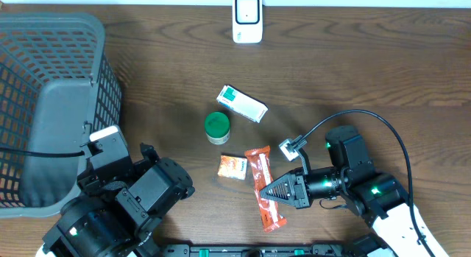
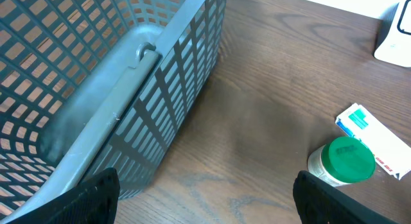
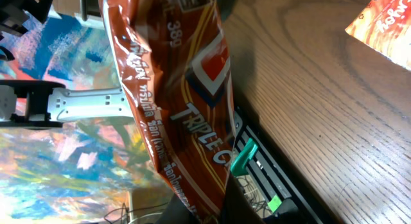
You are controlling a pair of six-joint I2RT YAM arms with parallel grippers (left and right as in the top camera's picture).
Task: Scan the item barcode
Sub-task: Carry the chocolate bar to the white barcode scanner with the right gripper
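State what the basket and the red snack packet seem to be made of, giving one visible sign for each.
Basket: probably moulded plastic, matt grey; thin, even lattice with a smooth rounded rim.
Red snack packet: likely glossy plastic film; it crinkles and shows bright highlights.

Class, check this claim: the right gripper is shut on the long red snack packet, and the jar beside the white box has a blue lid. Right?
One slip: the right gripper is shut on the long red snack packet, and the jar beside the white box has a green lid, as the overhead view shows.
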